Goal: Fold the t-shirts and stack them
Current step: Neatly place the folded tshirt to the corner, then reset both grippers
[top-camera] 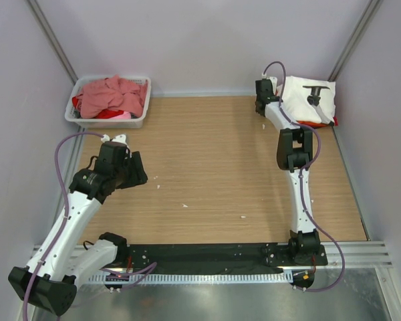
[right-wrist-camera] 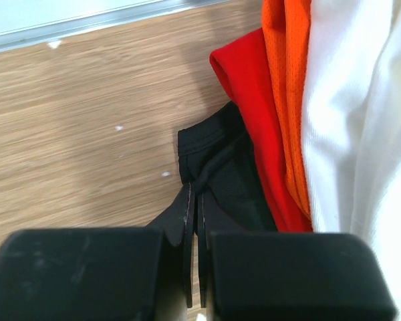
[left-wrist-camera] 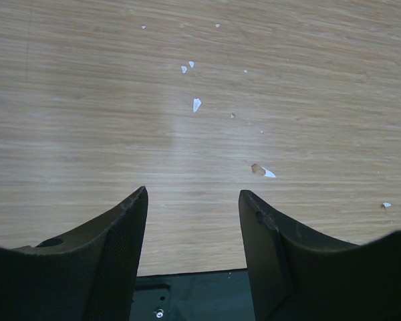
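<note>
A stack of folded t-shirts lies at the table's far right corner, with the white one (top-camera: 306, 100) on top. The right wrist view shows its layers: white (right-wrist-camera: 354, 134), orange (right-wrist-camera: 287, 80), red (right-wrist-camera: 254, 100) and black (right-wrist-camera: 220, 157) at the bottom. My right gripper (top-camera: 263, 90) (right-wrist-camera: 195, 188) is at the stack's left edge, shut on a pinch of the black shirt's edge. My left gripper (top-camera: 138, 172) (left-wrist-camera: 194, 192) is open and empty over bare wood at the left. A dusty-pink shirt (top-camera: 110, 93) lies crumpled in the tub with red cloth (top-camera: 107, 114) under it.
The white plastic tub (top-camera: 111, 122) stands at the back left corner. Small white scraps (left-wrist-camera: 196, 104) (top-camera: 185, 205) lie on the wooden table. A black T-shaped mark (top-camera: 314, 92) shows on the white shirt. Walls close in the table on three sides.
</note>
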### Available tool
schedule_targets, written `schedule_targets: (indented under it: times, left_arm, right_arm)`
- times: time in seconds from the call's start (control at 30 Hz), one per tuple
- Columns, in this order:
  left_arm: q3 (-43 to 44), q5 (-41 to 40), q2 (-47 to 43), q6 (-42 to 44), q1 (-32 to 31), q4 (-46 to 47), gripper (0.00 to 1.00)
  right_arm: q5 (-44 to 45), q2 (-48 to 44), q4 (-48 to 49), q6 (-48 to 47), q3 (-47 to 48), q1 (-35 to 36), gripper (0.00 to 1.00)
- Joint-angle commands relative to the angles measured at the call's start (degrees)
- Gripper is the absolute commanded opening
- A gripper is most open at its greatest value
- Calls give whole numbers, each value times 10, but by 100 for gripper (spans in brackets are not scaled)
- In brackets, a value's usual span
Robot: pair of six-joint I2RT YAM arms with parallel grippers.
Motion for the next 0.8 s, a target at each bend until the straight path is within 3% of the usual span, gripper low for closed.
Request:
schedule_targets:
  times: [0.0, 0.17, 0.2, 0.23, 0.27, 0.37, 0.47, 0.77]
  left_arm:
    - [1, -2, -2, 3, 3, 18, 58]
    - [1, 0, -1, 3, 5, 18, 58]
    - [1, 0, -1, 3, 6, 18, 58]
    - [1, -1, 0, 3, 5, 18, 58]
    - [1, 0, 1, 3, 7, 18, 58]
    - [1, -1, 2, 3, 8, 19, 58]
    - [1, -4, 5, 3, 9, 17, 58]
    - [1, -12, 0, 2, 9, 15, 59]
  right_arm:
    - [-70, -13, -13, 19, 17, 35, 1]
    - [-81, 5, -24, 18, 42, 39, 4]
    - [-80, 5, -31, 17, 49, 40, 14]
    - [-80, 5, -33, 15, 50, 39, 31]
    - [-80, -2, -33, 14, 49, 40, 57]
    - [-87, -50, -20, 11, 15, 40, 71]
    - [-98, -131, 18, 20, -48, 40, 77]
    - [-186, -346, 17, 47, -178, 40, 79]
